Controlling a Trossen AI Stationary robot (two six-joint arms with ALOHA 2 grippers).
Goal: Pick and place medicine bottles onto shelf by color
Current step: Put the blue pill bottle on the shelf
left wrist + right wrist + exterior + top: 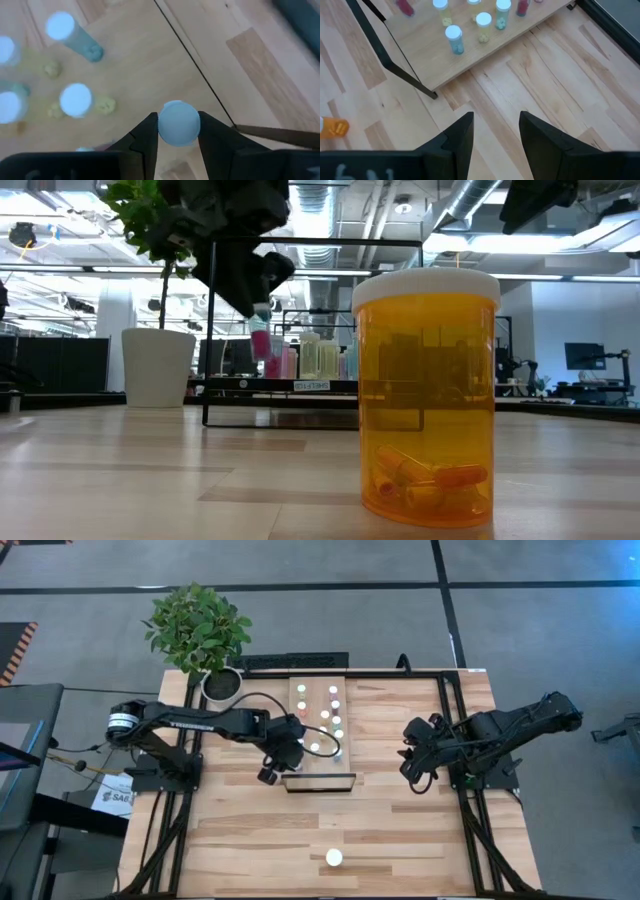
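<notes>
The shelf [322, 766], a light-wood board with a dark frame [300, 242], lies at the table's middle. Several small white-capped medicine bottles [327, 716] stand on its far part; the right wrist view shows a teal one [453, 39] and a yellow one [483, 25]. My left gripper [271, 770] hangs over the shelf's near left corner, shut on a pink medicine bottle [261, 340]. A bigger orange bottle [334, 858] stands upright on the table near the front edge. My right gripper [495, 132] waits open at the table's right, nothing between its fingers. My left gripper pinches the pink bottle between its two fingers at the white-capped upper end [179, 123]. The fingers come from above, slanting down. The bottle hangs below them, slightly tilted, its bottom [263, 356] clear of the shelf board.
A white pot [221, 683] with a green plant stands at the table's far left, beside the shelf's far end. Black rails [452, 730] run along the table's left and right sides. Bare tabletop [300, 825] lies between the shelf and the orange bottle.
</notes>
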